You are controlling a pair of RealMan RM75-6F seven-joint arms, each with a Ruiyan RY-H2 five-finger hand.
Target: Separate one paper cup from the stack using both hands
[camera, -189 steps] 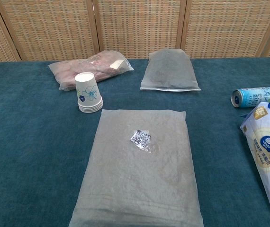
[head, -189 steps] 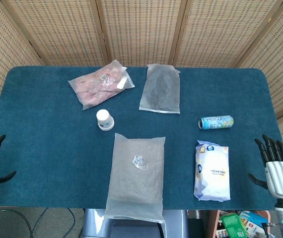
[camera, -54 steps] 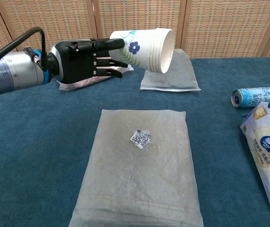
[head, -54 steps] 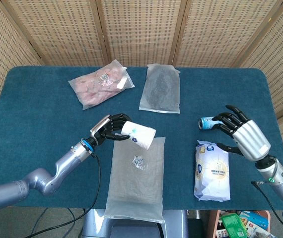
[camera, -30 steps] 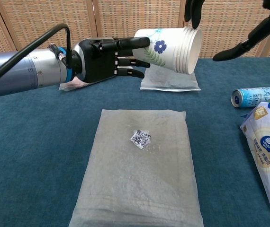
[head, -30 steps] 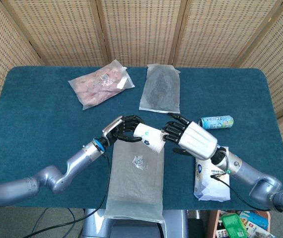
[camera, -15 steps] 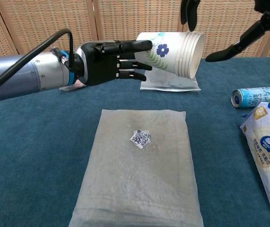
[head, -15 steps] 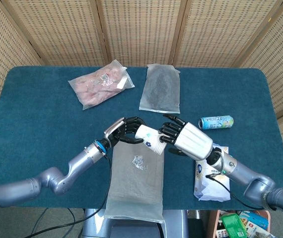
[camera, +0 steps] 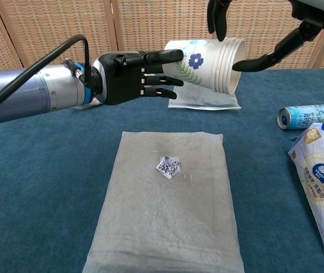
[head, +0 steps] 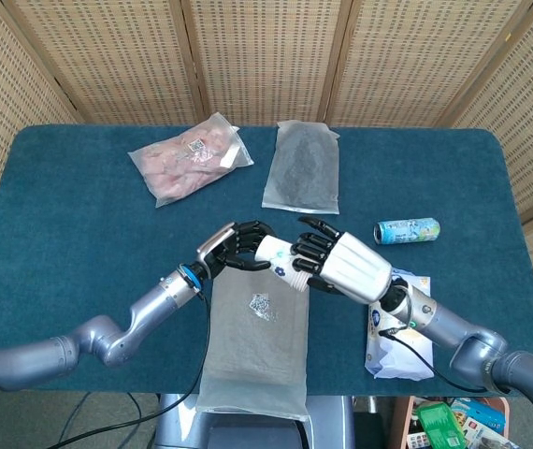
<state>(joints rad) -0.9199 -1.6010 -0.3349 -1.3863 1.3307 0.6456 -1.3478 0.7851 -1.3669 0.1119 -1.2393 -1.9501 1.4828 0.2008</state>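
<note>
A stack of white paper cups with blue flowers lies on its side in the air above the pale bag, rims to the right. My left hand grips its closed end. In the chest view the stack juts out of the left hand. My right hand is at the rim end. Its fingers hang down onto the top of the rims and its thumb reaches in from the right to the rim edge. The right hand is partly closed, with no firm hold showing.
A large pale flat bag lies under the hands at the table's front. A pink packet and a grey pouch lie at the back. A can and a white wipes pack lie on the right.
The left hand picked up the stack and carried it to the middle. The right hand came in from the right, and its fingers and thumb have now drawn in around the rims.
</note>
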